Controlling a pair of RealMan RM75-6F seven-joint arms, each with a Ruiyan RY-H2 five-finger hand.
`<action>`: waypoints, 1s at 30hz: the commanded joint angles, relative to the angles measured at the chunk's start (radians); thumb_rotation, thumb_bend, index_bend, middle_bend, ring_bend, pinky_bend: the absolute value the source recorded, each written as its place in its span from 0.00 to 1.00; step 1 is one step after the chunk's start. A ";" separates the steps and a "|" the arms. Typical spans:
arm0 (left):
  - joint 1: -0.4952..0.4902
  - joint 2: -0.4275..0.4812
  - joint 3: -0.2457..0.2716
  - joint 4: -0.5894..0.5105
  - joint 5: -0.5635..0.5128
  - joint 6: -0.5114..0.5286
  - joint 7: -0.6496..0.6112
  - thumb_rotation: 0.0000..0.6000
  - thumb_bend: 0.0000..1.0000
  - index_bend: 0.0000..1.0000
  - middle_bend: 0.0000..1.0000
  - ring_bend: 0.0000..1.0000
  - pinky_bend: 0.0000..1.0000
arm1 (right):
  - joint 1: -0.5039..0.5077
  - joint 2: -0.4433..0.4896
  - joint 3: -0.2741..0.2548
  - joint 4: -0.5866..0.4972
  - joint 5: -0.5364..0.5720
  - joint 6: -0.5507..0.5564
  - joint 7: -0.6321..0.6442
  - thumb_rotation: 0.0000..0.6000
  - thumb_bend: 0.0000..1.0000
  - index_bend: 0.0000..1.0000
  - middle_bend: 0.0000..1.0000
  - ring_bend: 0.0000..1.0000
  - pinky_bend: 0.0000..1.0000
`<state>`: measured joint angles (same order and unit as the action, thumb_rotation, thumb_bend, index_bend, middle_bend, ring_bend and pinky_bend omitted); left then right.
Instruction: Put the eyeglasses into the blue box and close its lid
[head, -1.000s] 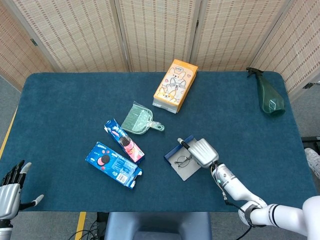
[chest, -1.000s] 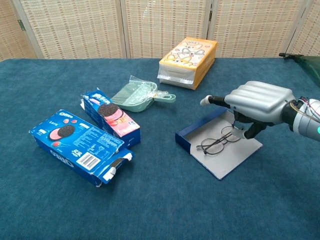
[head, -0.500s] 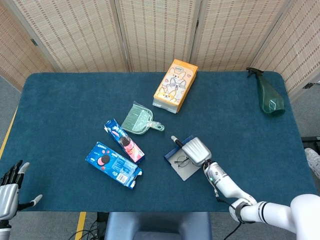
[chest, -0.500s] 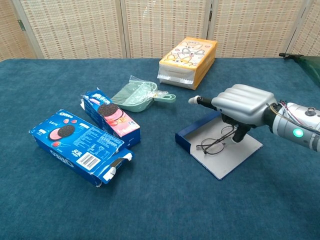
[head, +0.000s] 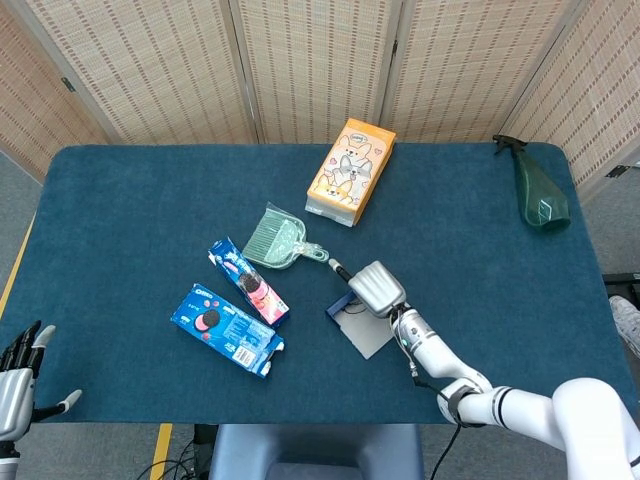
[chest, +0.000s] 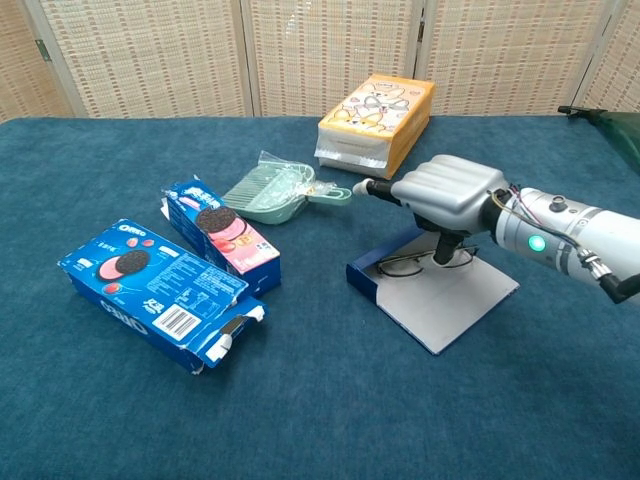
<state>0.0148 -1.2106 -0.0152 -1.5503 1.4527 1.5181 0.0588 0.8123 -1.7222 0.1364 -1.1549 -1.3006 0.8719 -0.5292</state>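
Observation:
The blue box (chest: 374, 281) lies open and flat on the blue cloth, its grey inner panel (chest: 452, 295) spread toward the front right; the head view shows the box (head: 362, 337) at centre. The thin-framed eyeglasses (chest: 404, 266) lie inside it, close against the blue wall. My right hand (chest: 446, 194) hovers back-up over them with fingers curled down, a fingertip (chest: 440, 256) pressing on the frame and the thumb sticking out to the left. From above, the right hand (head: 375, 288) covers most of the glasses. My left hand (head: 17, 385) hangs off the table's front left corner, fingers apart, holding nothing.
A blue Oreo box (chest: 158, 294) and a pink-and-blue Oreo pack (chest: 222, 232) lie left of the blue box. A green dustpan (chest: 278, 190) and an orange carton (chest: 378, 120) sit behind it. A green spray bottle (head: 540, 196) lies at the far right.
My right hand has slid left and away across the box, dragging the eyeglasses from the grey panel's middle up against the blue wall. The left hand barely moved.

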 joint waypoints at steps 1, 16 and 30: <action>0.001 0.002 0.000 -0.002 -0.001 0.001 0.002 1.00 0.13 0.00 0.00 0.00 0.16 | 0.015 -0.019 0.007 0.022 -0.006 -0.003 0.012 1.00 0.21 0.01 1.00 1.00 1.00; 0.002 0.002 0.002 -0.006 -0.001 -0.003 0.008 1.00 0.13 0.00 0.00 0.00 0.16 | 0.016 0.010 -0.023 -0.020 -0.062 0.026 0.038 1.00 0.21 0.01 1.00 1.00 1.00; 0.000 0.002 0.002 -0.008 0.003 -0.005 0.011 1.00 0.13 0.00 0.00 0.00 0.16 | 0.037 -0.029 0.001 0.026 -0.010 -0.011 0.023 1.00 0.21 0.01 1.00 1.00 1.00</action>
<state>0.0152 -1.2083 -0.0130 -1.5588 1.4553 1.5131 0.0697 0.8429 -1.7417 0.1321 -1.1384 -1.3170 0.8679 -0.5030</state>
